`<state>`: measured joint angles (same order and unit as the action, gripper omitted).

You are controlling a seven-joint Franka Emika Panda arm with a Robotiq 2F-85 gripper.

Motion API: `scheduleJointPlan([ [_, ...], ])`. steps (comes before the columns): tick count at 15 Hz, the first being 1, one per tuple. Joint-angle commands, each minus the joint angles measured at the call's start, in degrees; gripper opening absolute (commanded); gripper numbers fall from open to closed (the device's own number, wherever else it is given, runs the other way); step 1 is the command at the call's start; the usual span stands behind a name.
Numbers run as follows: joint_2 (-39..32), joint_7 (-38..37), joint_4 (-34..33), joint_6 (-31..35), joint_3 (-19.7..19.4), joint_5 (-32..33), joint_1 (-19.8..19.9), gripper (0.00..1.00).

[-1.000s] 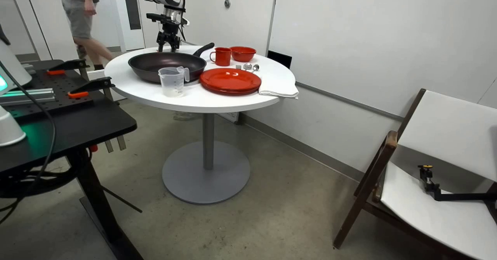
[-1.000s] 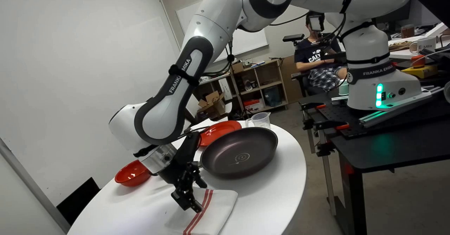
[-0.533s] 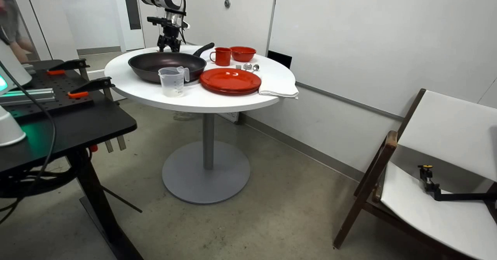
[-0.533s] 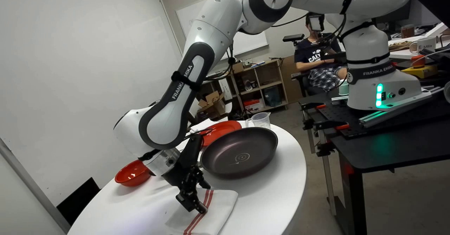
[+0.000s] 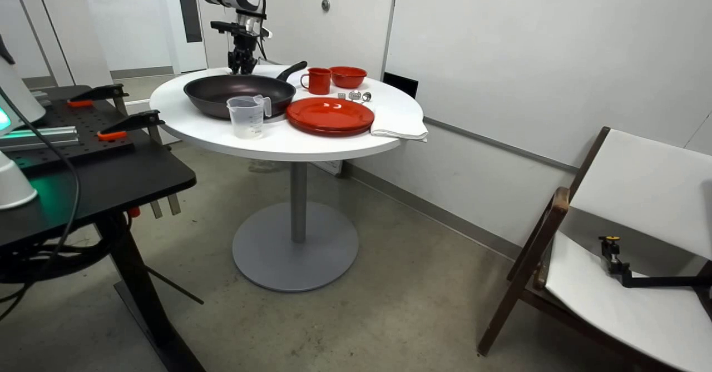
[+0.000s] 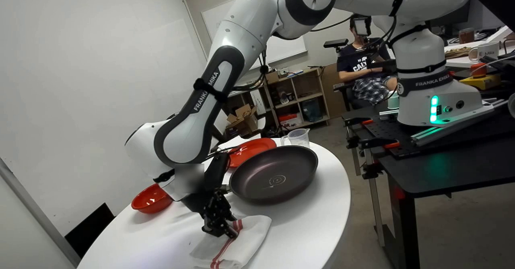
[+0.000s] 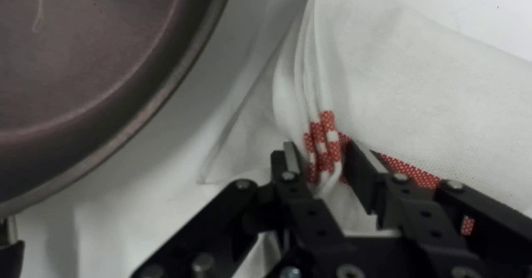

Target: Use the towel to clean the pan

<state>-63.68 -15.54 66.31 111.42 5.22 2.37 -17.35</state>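
The towel [image 6: 249,241], white with red stripes, lies folded on the table. My gripper [image 7: 321,153] has come together around a raised, striped ridge of towel [image 7: 399,74] in the wrist view. That bunched cloth sits between the fingers, filling most of the narrow gap. In an exterior view my gripper [image 6: 234,226] points down at the stripes. The pan [image 6: 273,176], round and black, rests right beside the towel, and a pale strand [image 7: 39,8] shows inside the pan [image 7: 95,70]. Another exterior view has my gripper [image 5: 241,72] behind the pan [image 5: 233,87], which hides the towel.
Stacked red plates [image 5: 331,113], a clear measuring cup [image 5: 247,119] and a red mug [image 5: 319,81] stand near the pan. A red bowl [image 6: 152,198] is behind the arm. Small metal items [image 5: 355,95] and a white cloth [image 5: 397,127] lie beyond the plates.
The jaws have closed from wide apart to a narrow gap, and the towel has bunched up between them. The arm has hardly shifted. A person walking in the background has left the view.
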Motion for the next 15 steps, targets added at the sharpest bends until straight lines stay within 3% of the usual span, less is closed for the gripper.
scheduleJointPlan([
  [1,-2.03,-0.18,-3.17,-1.76,-0.56,-0.93,-0.33,0.06],
  [4,-2.17,-0.2,-3.58,-2.27,-0.56,-1.01,-0.22,0.02],
  [8,-1.99,-0.25,-3.77,-2.75,-0.56,-1.03,-0.2,0.05],
  [15,8.25,0.25,2.59,-2.24,0.29,0.25,0.12,0.05],
])
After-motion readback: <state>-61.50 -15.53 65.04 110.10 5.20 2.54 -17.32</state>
